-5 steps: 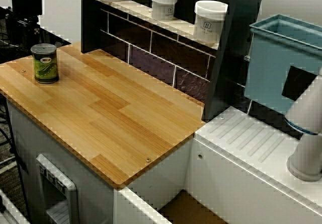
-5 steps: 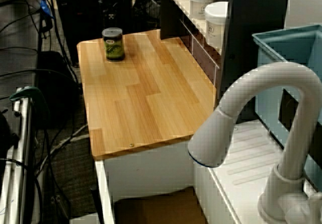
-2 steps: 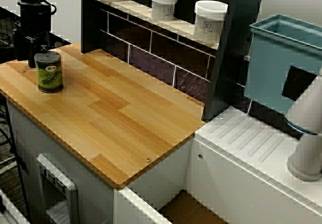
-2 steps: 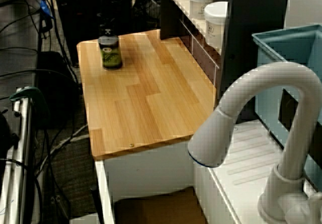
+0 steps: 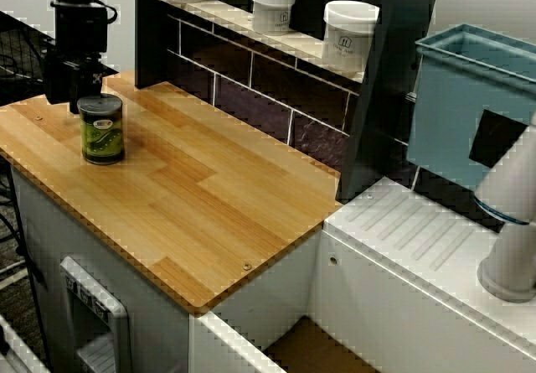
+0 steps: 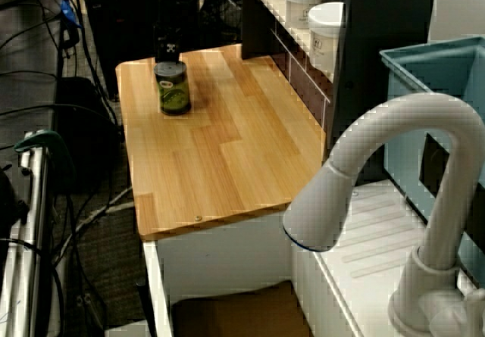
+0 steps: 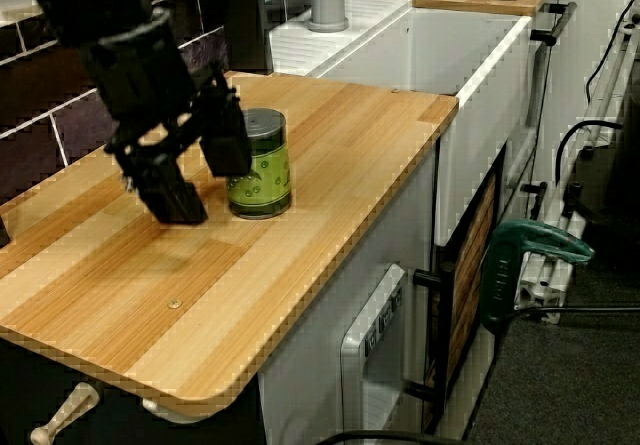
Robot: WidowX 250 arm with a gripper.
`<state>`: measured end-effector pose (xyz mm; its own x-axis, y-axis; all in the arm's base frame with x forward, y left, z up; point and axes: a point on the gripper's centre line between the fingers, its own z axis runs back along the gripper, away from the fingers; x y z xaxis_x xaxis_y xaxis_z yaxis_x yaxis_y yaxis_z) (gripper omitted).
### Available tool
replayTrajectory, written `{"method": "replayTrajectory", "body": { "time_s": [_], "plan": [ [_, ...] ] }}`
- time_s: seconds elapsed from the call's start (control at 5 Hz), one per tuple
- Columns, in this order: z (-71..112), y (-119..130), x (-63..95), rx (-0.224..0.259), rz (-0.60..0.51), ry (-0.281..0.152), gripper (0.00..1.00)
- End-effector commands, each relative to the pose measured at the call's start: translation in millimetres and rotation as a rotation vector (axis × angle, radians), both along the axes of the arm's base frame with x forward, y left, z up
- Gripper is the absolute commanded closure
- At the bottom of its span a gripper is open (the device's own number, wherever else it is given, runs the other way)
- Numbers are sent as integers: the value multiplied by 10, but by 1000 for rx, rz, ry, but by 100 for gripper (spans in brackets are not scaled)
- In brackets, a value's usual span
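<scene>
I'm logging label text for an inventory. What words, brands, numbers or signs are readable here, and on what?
Green can: an oval logo on its label, too blurred to read.
White jar on the shelf: a small square mark, too small to read.
Larger white jar beside it: the same kind of mark, also unreadable.
Nothing else legible shows in any view.

two high views over the counter (image 5: 209, 189), one nearer, facing opposite

The bench (image 5: 209, 189) is smooth, pale wood planking; the can (image 5: 102, 130) has a glossy green label and dull metal lid.
</scene>
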<state>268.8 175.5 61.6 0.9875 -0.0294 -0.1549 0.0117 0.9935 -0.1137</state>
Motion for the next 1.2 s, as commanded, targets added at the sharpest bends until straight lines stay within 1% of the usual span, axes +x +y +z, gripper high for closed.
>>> {"method": "replayTrajectory", "body": {
  "time_s": [0.0,0.2,0.4,0.6,0.8,1.0],
  "plan": [
    [216,-215,-29,22,12,-65,0],
    [228,-364,-106,27,4,-91,0],
    [239,-500,-143,13,-14,-73,0],
    [214,-614,-166,9,-20,-83,0],
    [146,-725,-227,25,-36,-104,0],
    [176,-649,-254,15,-32,-115,0]
  ]
}}
